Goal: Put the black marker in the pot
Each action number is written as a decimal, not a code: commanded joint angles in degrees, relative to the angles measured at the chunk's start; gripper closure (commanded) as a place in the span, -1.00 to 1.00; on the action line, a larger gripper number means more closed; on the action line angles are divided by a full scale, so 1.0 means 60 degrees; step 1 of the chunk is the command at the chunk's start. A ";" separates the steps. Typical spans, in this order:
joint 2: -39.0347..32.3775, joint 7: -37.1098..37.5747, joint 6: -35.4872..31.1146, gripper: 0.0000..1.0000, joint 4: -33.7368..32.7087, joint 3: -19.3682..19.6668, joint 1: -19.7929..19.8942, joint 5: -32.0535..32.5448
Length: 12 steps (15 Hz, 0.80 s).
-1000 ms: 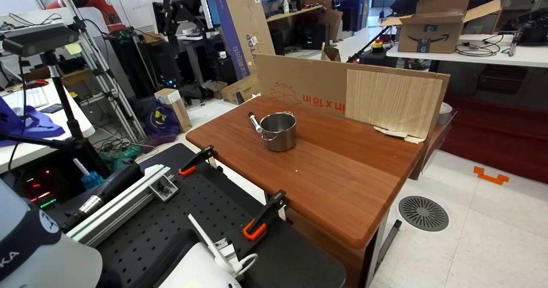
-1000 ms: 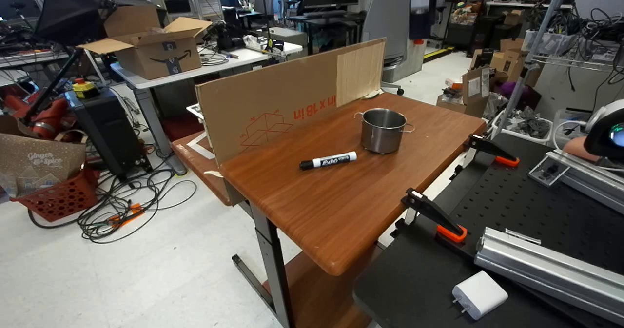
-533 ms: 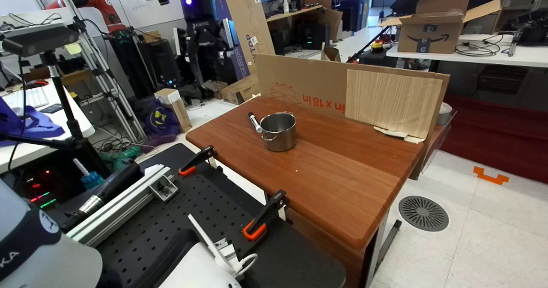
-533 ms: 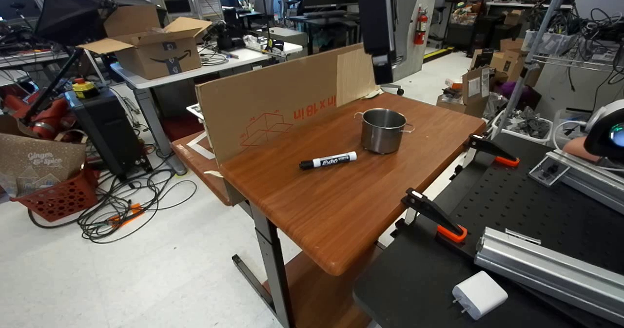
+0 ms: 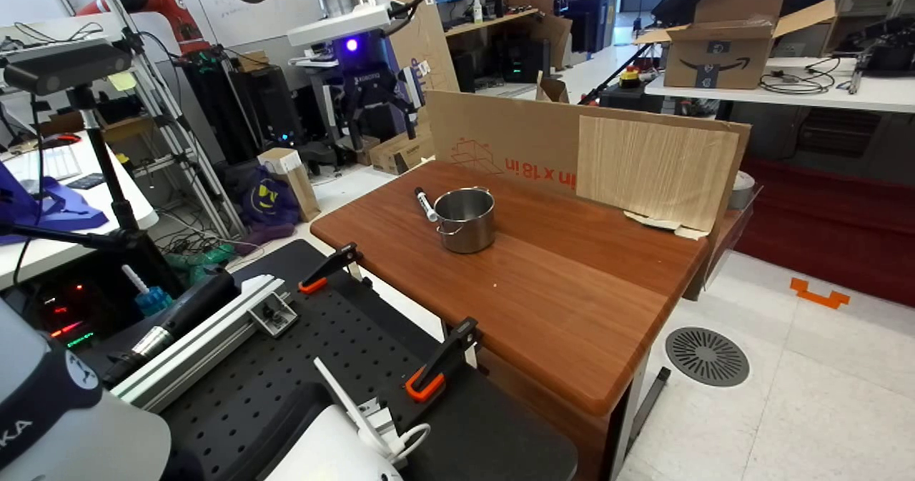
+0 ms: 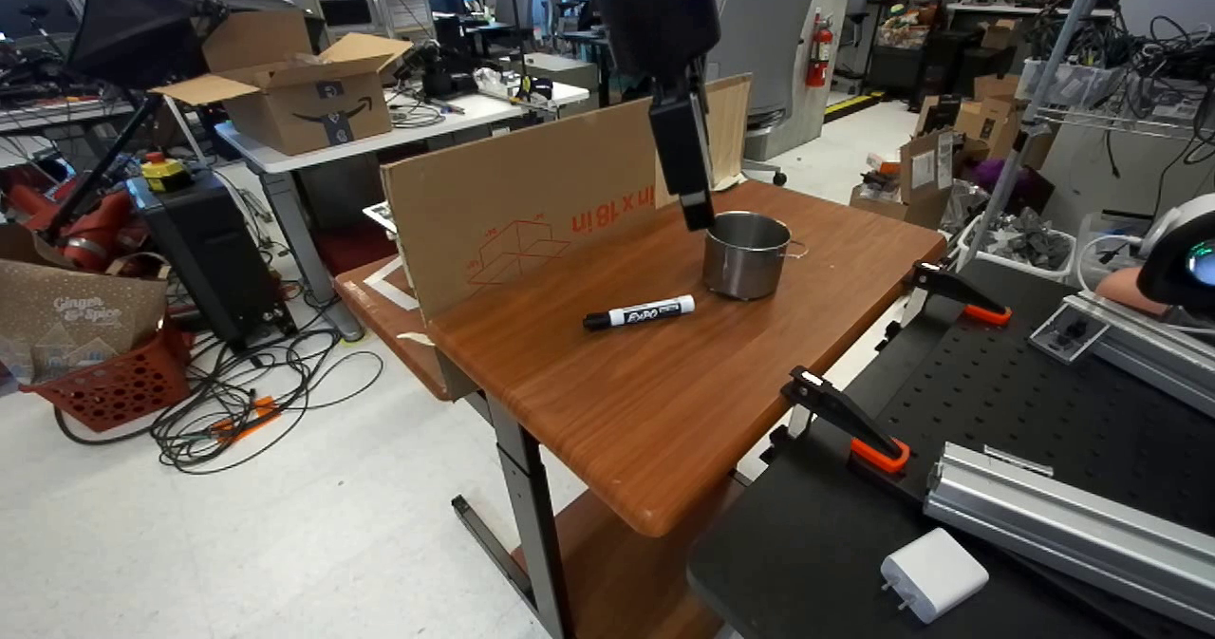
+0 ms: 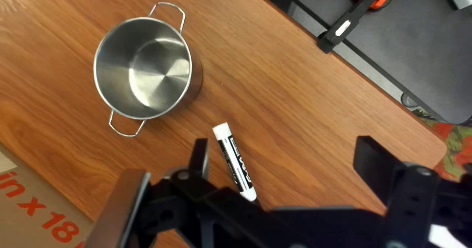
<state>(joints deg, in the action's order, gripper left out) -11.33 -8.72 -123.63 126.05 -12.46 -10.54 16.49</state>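
Observation:
The black marker [image 6: 640, 312], with a white-and-black barrel and a black cap, lies on the table beside the pot [image 6: 742, 269]. The marker [image 5: 426, 204] and the grey metal pot [image 5: 468, 232] also show in an exterior view. The pot stands upright with wire side handles, and no contents show inside it in the wrist view [image 7: 114, 65]. My gripper [image 5: 384, 140] is open and empty in the air above the table. In the wrist view, the marker [image 7: 236, 161] appears between the spread fingers of my gripper [image 7: 282, 142], nearer the left one. Its cap end is mostly hidden by the gripper.
A cardboard panel [image 6: 532, 202] stands along one table edge. Black clamps with orange parts [image 5: 447, 356] hold the opposite edge by the black perforated board [image 5: 343, 367]. The brown wooden table [image 5: 543, 288] carries the pot and marker.
My gripper has come down and in over the table, closer to the marker and pot. It stays open. The marker and pot have not moved.

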 commanded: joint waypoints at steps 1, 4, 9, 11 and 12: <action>-0.0607 -0.0531 -0.0737 -1.00 -0.0278 0.0087 -0.0110 0.0393; -0.0929 -0.0977 -0.1490 -1.00 -0.0238 0.0099 -0.0074 0.0472; -0.1438 -0.2034 -0.2171 -1.00 -0.0314 0.0195 0.0130 0.0328; -0.1633 -0.2465 -0.2343 -1.00 -0.0373 0.0237 0.0265 0.0228; -0.1715 -0.2649 -0.2443 -1.00 -0.0398 0.0250 0.0324 0.0204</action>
<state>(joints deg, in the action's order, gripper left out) -19.70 -20.72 -135.96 124.77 -10.87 -9.75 17.90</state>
